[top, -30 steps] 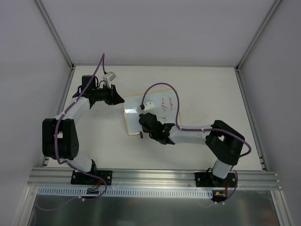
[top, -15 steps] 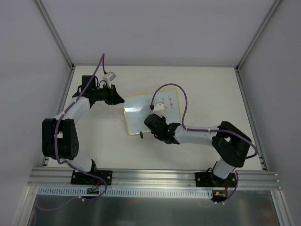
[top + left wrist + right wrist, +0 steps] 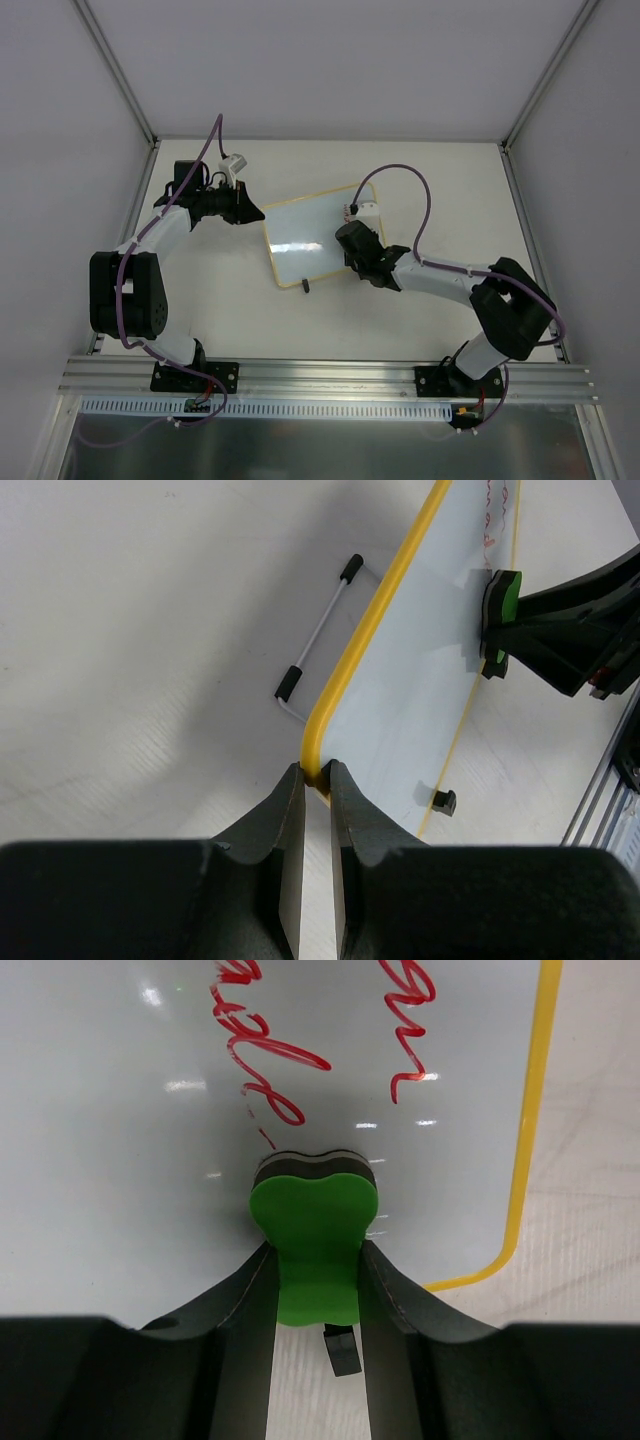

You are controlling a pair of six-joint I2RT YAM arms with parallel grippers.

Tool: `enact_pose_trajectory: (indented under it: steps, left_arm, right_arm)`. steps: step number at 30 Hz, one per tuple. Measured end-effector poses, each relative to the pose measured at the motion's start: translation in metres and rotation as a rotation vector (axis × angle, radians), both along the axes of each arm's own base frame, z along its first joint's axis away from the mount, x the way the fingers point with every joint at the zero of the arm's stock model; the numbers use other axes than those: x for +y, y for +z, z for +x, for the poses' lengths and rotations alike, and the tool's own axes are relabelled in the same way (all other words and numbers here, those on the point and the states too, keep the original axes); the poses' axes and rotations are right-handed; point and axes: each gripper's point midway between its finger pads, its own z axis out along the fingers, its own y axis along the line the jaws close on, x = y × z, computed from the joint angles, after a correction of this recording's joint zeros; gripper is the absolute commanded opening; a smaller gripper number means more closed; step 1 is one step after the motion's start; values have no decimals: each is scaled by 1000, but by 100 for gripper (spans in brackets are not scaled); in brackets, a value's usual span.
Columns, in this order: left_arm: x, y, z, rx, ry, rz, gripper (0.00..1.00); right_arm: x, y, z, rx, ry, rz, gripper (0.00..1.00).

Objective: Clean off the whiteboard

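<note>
The whiteboard [image 3: 305, 235], white with a yellow frame, lies tilted in mid-table. My left gripper [image 3: 260, 213] is shut on its left corner; the left wrist view shows the jaws pinching the yellow frame [image 3: 316, 770]. My right gripper [image 3: 353, 243] is shut on the green eraser [image 3: 314, 1225] and presses it on the board's right part. Red handwriting [image 3: 268, 1055] remains just ahead of the eraser in the right wrist view. The eraser also shows in the left wrist view [image 3: 503, 605]. In the top view the right gripper hides the board's near right corner.
A wire stand with black tips [image 3: 320, 630] sticks out beside the board's edge. A small black foot [image 3: 305, 286] sits at the board's near edge. An aluminium rail [image 3: 330, 375] runs along the table's near edge, with enclosure walls at both sides.
My right gripper has swept the eraser rightward across the board. The red writing seen in the top view is now mostly gone or covered. The left gripper has not moved.
</note>
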Motion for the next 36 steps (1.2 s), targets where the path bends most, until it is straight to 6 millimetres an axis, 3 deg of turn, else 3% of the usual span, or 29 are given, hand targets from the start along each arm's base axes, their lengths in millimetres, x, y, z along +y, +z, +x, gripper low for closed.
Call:
enact_pose_trajectory:
  steps: [4,9,13,19,26,36]
  left_arm:
    - [0,0,0,1,2,2,0]
    - [1,0,0,0,2,3,0]
    - [1,0,1,0,5,6,0]
    - [-1,0,0,0,0,6,0]
    - [-1,0,-1,3,-3,7,0]
    - [-1,0,-3,13,-6,7,0]
  right_arm:
    - [8,1,0,-2,42,-52,0]
    - [52,15,3,-21,129,-45,0]
    - [66,21,8,-26,151,-24,0]
    - [59,19,10,-20,113,50,0]
    - [15,4,7,-16,-19,145,0]
    - [-16,-3,8,-8,-115,181,0]
